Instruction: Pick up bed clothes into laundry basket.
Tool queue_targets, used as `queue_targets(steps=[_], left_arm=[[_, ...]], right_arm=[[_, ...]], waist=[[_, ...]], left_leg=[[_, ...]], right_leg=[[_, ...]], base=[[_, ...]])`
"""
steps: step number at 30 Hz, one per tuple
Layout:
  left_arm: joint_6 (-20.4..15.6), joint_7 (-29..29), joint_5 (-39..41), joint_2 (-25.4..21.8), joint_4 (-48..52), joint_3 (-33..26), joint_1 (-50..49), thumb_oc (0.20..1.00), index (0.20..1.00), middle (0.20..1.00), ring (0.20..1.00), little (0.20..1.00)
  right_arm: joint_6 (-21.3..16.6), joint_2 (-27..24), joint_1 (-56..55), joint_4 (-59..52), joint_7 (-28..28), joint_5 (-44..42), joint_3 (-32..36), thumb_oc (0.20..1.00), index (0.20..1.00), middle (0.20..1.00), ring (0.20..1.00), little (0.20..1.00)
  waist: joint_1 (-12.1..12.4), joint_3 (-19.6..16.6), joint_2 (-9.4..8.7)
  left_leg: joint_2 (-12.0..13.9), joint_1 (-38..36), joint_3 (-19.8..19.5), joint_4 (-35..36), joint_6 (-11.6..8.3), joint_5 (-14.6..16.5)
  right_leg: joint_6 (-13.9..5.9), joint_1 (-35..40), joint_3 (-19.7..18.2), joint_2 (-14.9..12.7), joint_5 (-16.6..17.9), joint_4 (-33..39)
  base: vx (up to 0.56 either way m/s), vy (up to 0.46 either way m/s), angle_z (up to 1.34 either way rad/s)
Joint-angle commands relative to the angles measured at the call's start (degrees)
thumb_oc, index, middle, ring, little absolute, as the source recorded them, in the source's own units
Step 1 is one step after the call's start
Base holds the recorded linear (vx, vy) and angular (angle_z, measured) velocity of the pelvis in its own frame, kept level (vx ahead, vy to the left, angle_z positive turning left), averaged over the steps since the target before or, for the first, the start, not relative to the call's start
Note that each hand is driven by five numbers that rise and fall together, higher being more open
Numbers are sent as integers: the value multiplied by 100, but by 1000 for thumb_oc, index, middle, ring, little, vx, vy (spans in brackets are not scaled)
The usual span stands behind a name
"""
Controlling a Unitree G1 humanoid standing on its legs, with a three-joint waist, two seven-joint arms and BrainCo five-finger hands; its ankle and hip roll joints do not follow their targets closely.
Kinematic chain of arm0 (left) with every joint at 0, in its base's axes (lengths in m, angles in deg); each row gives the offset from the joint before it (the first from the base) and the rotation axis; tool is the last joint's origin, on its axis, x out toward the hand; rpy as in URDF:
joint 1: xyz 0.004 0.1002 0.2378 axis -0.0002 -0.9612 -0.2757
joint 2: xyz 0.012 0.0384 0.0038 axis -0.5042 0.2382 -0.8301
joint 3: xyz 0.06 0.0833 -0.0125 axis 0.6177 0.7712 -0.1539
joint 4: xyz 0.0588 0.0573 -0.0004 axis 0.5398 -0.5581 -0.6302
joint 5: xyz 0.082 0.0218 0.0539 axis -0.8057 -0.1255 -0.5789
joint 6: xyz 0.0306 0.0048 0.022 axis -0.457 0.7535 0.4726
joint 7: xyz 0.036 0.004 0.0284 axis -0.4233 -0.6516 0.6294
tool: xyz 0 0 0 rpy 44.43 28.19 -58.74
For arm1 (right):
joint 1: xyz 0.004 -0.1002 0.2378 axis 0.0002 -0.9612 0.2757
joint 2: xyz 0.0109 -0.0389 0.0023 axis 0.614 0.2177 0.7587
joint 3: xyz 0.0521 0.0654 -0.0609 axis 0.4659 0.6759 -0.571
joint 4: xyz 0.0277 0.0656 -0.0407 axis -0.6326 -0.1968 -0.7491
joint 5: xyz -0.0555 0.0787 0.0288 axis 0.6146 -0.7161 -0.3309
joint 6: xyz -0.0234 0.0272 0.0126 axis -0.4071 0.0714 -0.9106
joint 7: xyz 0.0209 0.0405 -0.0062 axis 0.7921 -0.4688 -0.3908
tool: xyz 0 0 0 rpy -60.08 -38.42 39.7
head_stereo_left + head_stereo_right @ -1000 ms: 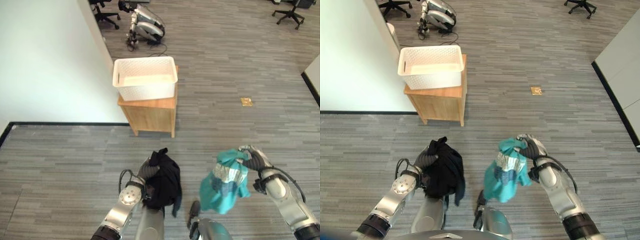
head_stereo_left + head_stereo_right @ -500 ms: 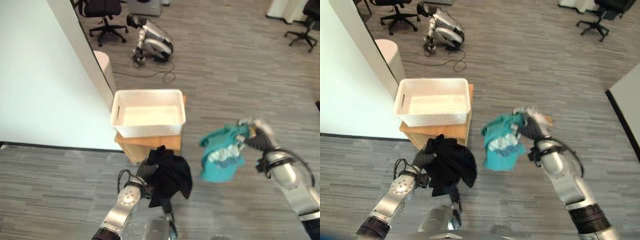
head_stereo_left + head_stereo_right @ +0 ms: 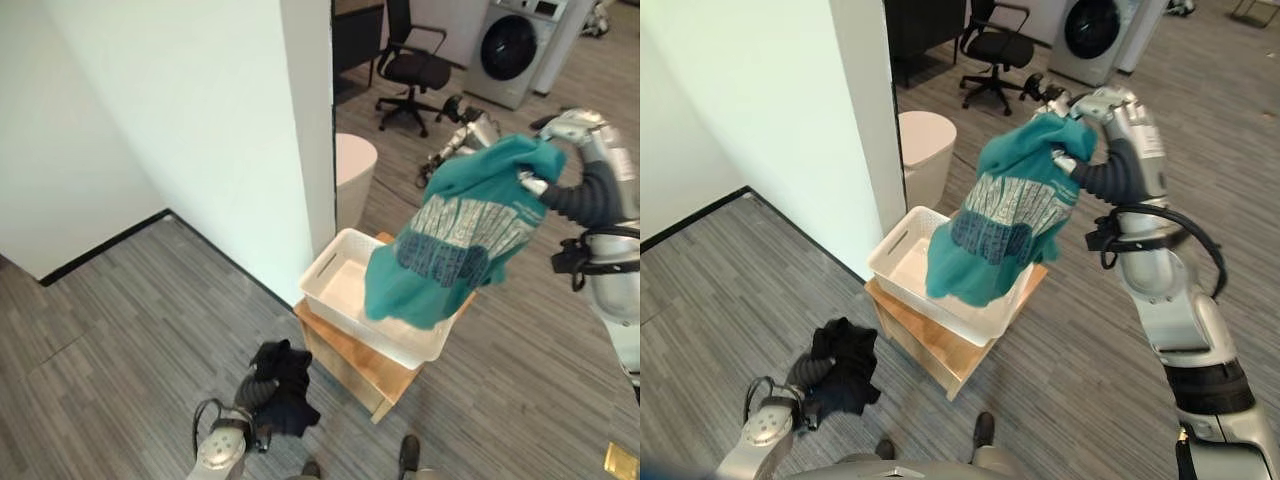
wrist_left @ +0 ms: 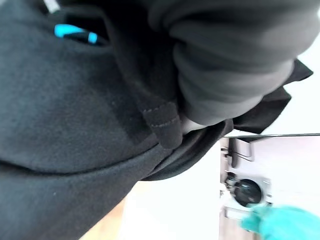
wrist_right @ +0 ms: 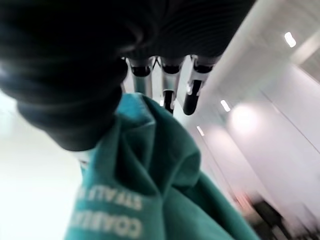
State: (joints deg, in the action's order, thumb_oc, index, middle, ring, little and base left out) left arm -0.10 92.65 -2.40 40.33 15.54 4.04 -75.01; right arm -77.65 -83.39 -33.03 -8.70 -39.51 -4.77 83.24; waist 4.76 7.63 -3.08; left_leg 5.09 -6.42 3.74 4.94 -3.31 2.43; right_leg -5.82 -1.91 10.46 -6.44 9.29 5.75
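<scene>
Teal shirt (image 3: 452,245) pinched by right robot hand (image 3: 572,128) above white basket (image 3: 330,268), left robot hand (image 3: 806,372) clutching black garment (image 3: 845,365)

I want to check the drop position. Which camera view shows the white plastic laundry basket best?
The left eye view: the white plastic laundry basket shows its rim, handle slot and inside on the wooden cabinet, partly behind the teal printed shirt in the right hand. The right eye view shows it similarly, more covered. The wrist views show cloth.
</scene>
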Motion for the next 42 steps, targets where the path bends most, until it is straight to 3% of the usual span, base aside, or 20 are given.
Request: queue_targets(steps=[1, 8, 10, 11, 12, 14, 19, 23, 24, 25, 26, 32, 33, 34, 35, 37, 38, 42], left_arm=[[-300, -56, 170, -89, 193, 20, 578, 200, 200, 200, 200, 200], [-260, -66, 210, -40, -151, 64, 545, 200, 200, 200, 200, 200], [-242, -120, 141, -107, -534, 120, 556, 200, 200, 200, 200, 200], [-220, -118, 125, -153, -706, 143, 617, 200, 200, 200, 200, 200], [-225, -116, 125, -159, -714, 132, 623, 200, 200, 200, 200, 200], [-191, 17, 68, -223, -1010, 100, 811, 200, 200, 200, 200, 200], [-245, 283, 48, -372, -854, -118, 1012, 200, 200, 200, 200, 200], [-430, 668, 151, -510, -189, -708, 1250, 200, 200, 200, 200, 200], [-544, 820, 148, -520, 207, -961, 1394, 200, 200, 200, 200, 200], [-537, 820, 146, -520, 217, -950, 1398, 200, 200, 200, 200, 200], [-608, 851, 12, -573, 613, -1022, 1589, 200, 200, 200, 200, 200], [-623, 844, -392, -715, 1079, -833, 2111, 200, 200, 200, 200, 200], [-618, 842, -482, -690, 1170, -657, 2349, 200, 200, 200, 200, 200], [-563, 764, -531, -614, 1151, -364, 2676, 200, 200, 200, 200, 200], [-570, 766, -532, -611, 1126, -335, 2703, 200, 200, 200, 200, 200], [-477, 562, -643, -574, 1028, 95, 3140, 200, 200, 200, 200, 200], [-484, 563, -647, -571, 1003, 114, 3161, 200, 200, 200, 200, 200], [-313, 673, -1524, -585, 445, 645, 4211, 200, 200, 200, 200, 200]], right_arm=[[-42, -8, 536, 10, -37, -7, -109, 200, 200, 200, 200, 200], [109, 244, 689, 910, -202, 354, -885, 200, 200, 200, 200, 200], [322, 811, 573, 2392, -293, 476, -1536, 200, 200, 200, 200, 200], [515, 1143, 682, 3263, -270, 596, -1804, 278, 278, 278, 278, 278], [497, 1172, 725, 3324, -245, 596, -1830, 1000, 1000, 1000, 1000, 1000], [743, 1753, 869, 4543, -104, 338, -1877, 1000, 1000, 1000, 1000, 1000], [856, 1836, 1171, 4993, 135, -94, -1572, 1000, 1000, 1000, 1000, 1000], [697, 1261, 1096, 3786, 235, -553, -1025, 1000, 1000, 1000, 1000, 1000], [496, 851, 831, 2834, 317, -728, -514, 1000, 1000, 1000, 1000, 1000], [510, 842, 801, 2799, 306, -726, -485, 1000, 1000, 1000, 1000, 1000], [310, 439, 514, 2165, 384, -882, 97, 1000, 1000, 1000, 1000, 1000], [226, -189, 50, 1814, 381, -1000, 822, 1000, 1000, 1000, 1000, 1000], [216, -322, -248, 1855, 474, -1002, 1132, 1000, 1000, 1000, 1000, 1000], [245, -248, -591, 1980, 504, -966, 1302, 1000, 1000, 1000, 1000, 1000], [242, -248, -624, 1970, 503, -963, 1335, 1000, 1000, 1000, 1000, 1000], [336, 8, -1101, 2181, 373, -784, 1299, 1000, 1000, 1000, 1000, 1000], [334, 16, -1117, 2177, 373, -775, 1315, 1000, 1000, 1000, 1000, 1000], [543, 379, -1709, 3533, 268, 24, 701, 1000, 1000, 1000, 1000, 1000]], waist=[[96, -47, -141], [295, -11, -135], [436, 92, -108], [532, 137, -66], [521, 137, -76], [608, 144, -6], [652, 105, 26], [527, 37, 23], [396, -3, 27], [407, -4, 24], [255, -73, 26], [-15, -188, 30], [-169, -226, 54], [-375, -242, 106], [-348, -241, 106], [-628, -228, 191], [-608, -229, 187], [-958, -165, 295]], left_leg=[[260, 218, 145, 6, -268, -194], [300, 308, -35, 6, -358, -254], [290, 402, -130, 6, -370, -297], [291, 481, -169, 6, -389, -326], [293, 485, -170, 6, -391, -325], [312, 572, -245, 6, -432, -361], [306, 589, -304, 6, -476, -373], [297, 513, -283, 6, -496, -346], [308, 429, -242, 6, -515, -278], [297, 453, -247, 6, -506, -316], [305, 397, -208, 6, -524, -258], [311, 335, -68, 6, -508, -251], [317, 282, 23, 6, -492, -219], [315, 228, 122, 6, -465, -184], [316, 224, 128, 6, -464, -179], [320, 162, 292, 6, -423, -128], [320, 157, 301, 6, -421, -122], [316, 121, 556, 6, -384, -80]], right_leg=[[-497, 565, 309, -460, -669, -75], [-427, 705, 558, -422, -792, -75], [-402, 686, 663, -407, -811, -75], [-398, 658, 714, -412, -829, -75], [-396, 654, 715, -410, -830, -75], [-380, 635, 780, -411, -869, -75], [-370, 728, 839, -421, -913, -75], [-372, 813, 827, -434, -924, -75], [-377, 881, 794, -431, -969, -75], [-377, 859, 796, -440, -936, -75], [-393, 890, 762, -439, -977, -75], [-435, 848, 636, -472, -915, -75], [-451, 830, 562, -476, -900, -75], [-470, 791, 465, -477, -886, -75], [-472, 792, 460, -476, -888, -75], [-510, 711, 305, -500, -833, -75], [-513, 709, 296, -500, -833, -75], [-570, 522, 57, -526, -737, -75]], base=[[89, -30, 12], [43, -9, 18], [14, -15, 22], [-24, -11, 15], [-21, -6, 13], [8, 1, 22], [19, 13, 16], [24, 20, 6], [23, 14, -4], [60, 15, 2], [0, 0, 0], [12, 9, -12], [33, 6, -41], [34, 5, -29], [46, 6, -28], [29, 9, -34], [16, 9, -34], [11, 15, -38]])
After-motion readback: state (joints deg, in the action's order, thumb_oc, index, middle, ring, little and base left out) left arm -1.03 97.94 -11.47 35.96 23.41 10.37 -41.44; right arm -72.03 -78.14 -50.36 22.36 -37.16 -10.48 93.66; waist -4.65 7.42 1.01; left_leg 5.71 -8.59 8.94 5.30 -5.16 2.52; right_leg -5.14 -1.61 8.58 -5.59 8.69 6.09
